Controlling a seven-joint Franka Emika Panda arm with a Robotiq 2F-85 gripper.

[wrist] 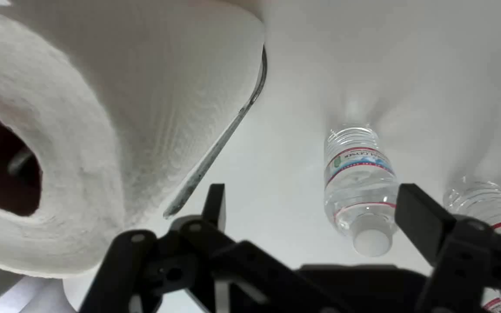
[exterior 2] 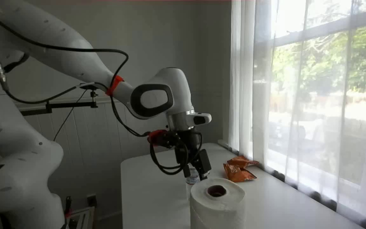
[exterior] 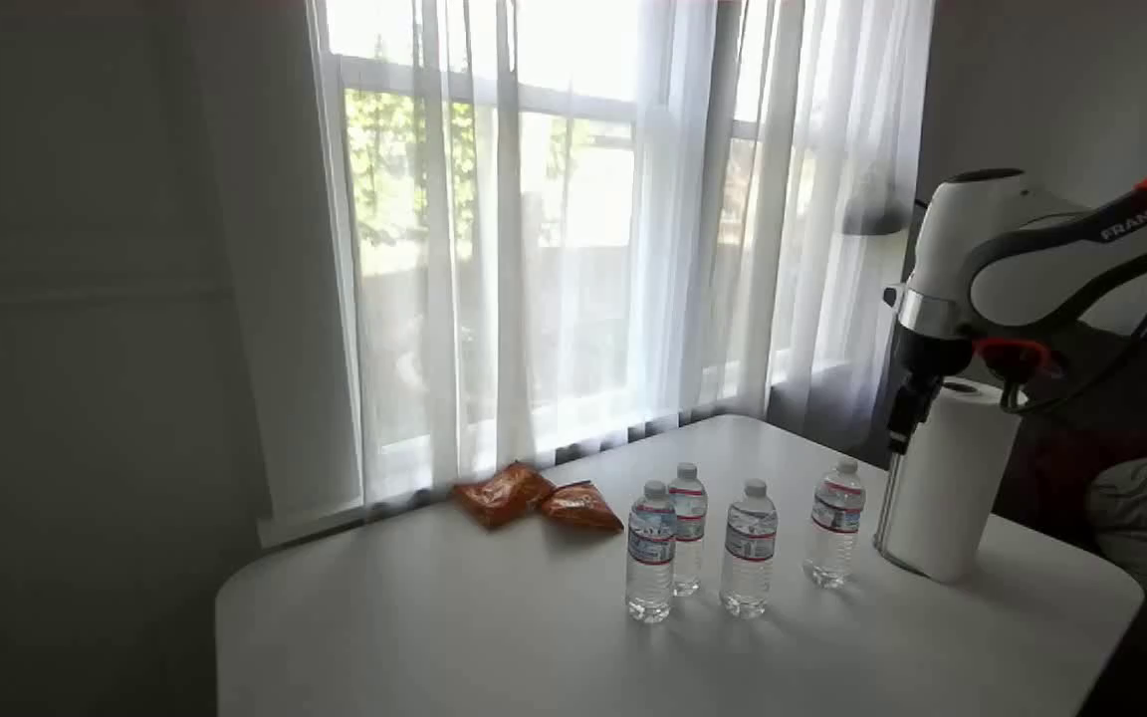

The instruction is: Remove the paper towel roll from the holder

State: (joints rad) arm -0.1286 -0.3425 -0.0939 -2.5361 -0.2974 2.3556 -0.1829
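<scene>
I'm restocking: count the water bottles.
4 in an exterior view: right bottle near the paper towel roll, middle bottle, left bottle, rear bottle partly behind it. More may be hidden.

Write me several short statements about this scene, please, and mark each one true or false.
1. The paper towel roll is on the holder. True.
2. The paper towel roll lies on its side. False: it stands upright.
3. The end effector is open. True.
4. Two orange packets lie on the table. True.
5. Only two bottles stand on the table. False: an exterior view shows four water bottles standing there.
</scene>
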